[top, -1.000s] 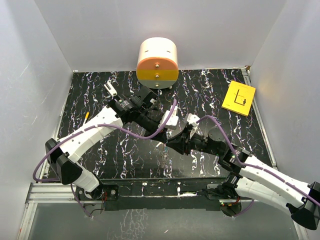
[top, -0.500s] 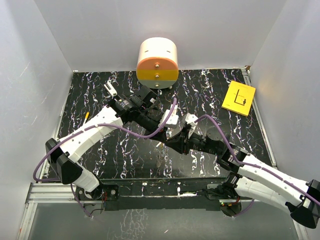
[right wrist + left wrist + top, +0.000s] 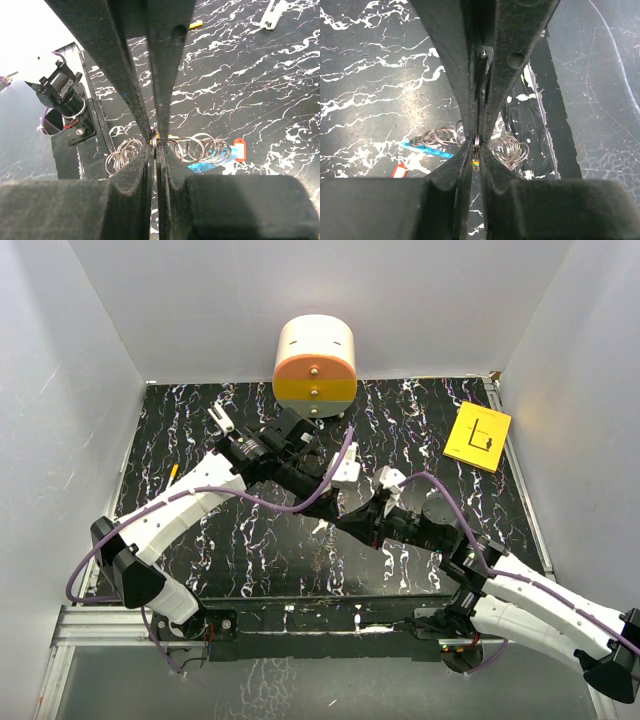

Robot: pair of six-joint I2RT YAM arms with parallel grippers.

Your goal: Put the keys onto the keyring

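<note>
In the top view my left gripper [image 3: 326, 502] and right gripper [image 3: 350, 516] meet tip to tip above the middle of the table. In the left wrist view the left gripper [image 3: 476, 150] is opening slightly around a thin metal keyring [image 3: 477, 142], seen edge-on. A small yellow-green key head [image 3: 476, 163] hangs just below it. In the right wrist view the right gripper [image 3: 156, 145] is shut on a small metal piece with a yellowish head [image 3: 162, 134], apparently that key. A blue key [image 3: 201, 166] and a red key [image 3: 240, 150] hang below the grippers.
A bunch of keyrings hangs between the grippers, above the black marbled table. An orange and cream cylinder [image 3: 315, 365] stands at the back. A yellow card [image 3: 478, 436] lies at the back right and a white clip [image 3: 222, 418] at the back left.
The right gripper has closed and the left has begun to open; they have stayed together. The pair has shifted slightly toward the back of the table, and the right arm's wrist has moved a little to the right.
</note>
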